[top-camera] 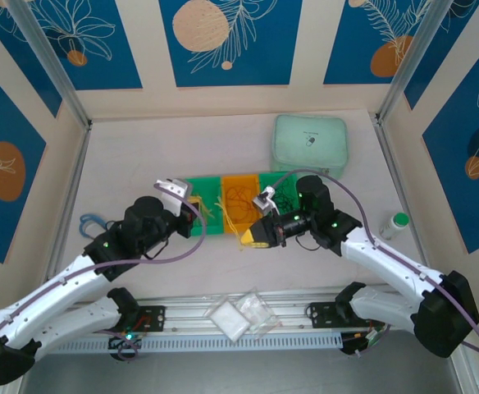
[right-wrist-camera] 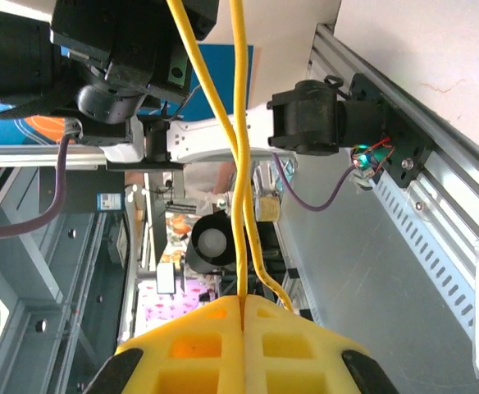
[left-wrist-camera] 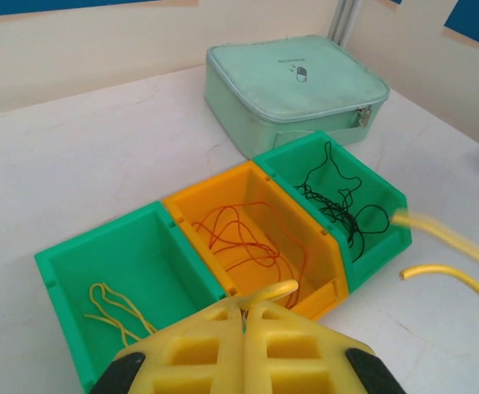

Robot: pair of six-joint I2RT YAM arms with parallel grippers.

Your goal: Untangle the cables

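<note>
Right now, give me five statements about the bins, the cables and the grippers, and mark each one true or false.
1. The thin black cables lie in the green plastic bin nearest the mint fabric zip case. True.
2. The orange plastic bin holds pale yellow cables. False: it holds brown-orange cables; the pale yellow cables lie in the other green bin.
3. The right gripper is shut on a yellow cable. True.
4. The left gripper is open and empty. False: it is shut, with a yellow strand coming out between its fingers.
5. The mint case lies open. False: its lid is down.
</note>
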